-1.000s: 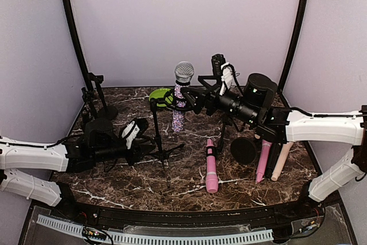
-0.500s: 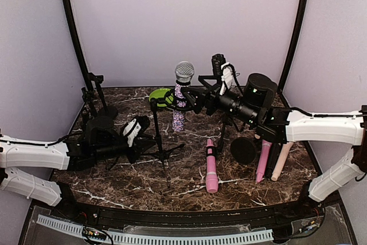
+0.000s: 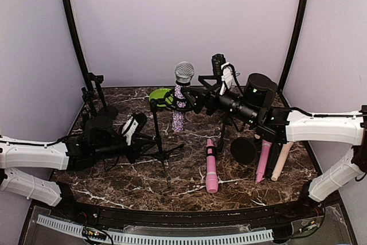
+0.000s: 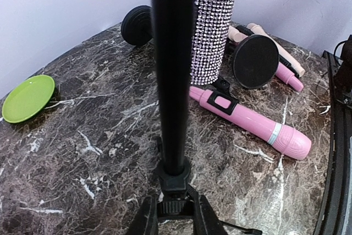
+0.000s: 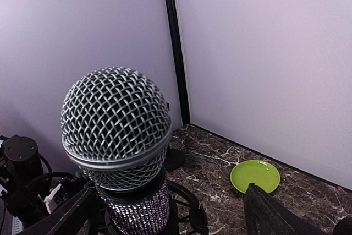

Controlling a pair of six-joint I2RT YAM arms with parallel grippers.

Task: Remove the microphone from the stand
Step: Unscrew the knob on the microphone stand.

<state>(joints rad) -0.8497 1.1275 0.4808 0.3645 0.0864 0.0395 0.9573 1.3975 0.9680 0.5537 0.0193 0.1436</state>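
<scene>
The microphone [image 3: 183,73], with a silver mesh head and a rhinestone body, stands upright in the shock mount [image 5: 190,205] of a black tripod stand [image 3: 156,133]. My left gripper [image 3: 150,142] is low at the tripod's hub, jaws shut on the ribbed collar under the pole [image 4: 171,81]; in its wrist view the left gripper [image 4: 176,216] clamps that collar. My right gripper [image 3: 186,100] is open, with one finger on each side of the rhinestone body below the head [image 5: 115,119]. One of its fingers [image 5: 269,213] stands apart from the microphone.
A green plate [image 3: 160,93] lies behind the stand. A pink microphone [image 3: 211,166] lies on the marble table. Pink and beige microphones [image 3: 264,162] and a round black base [image 3: 243,150] sit at the right. Another black stand [image 3: 97,93] is at the back left.
My left gripper closed on the stand's lower collar. The right arm and the microphone stayed still.
</scene>
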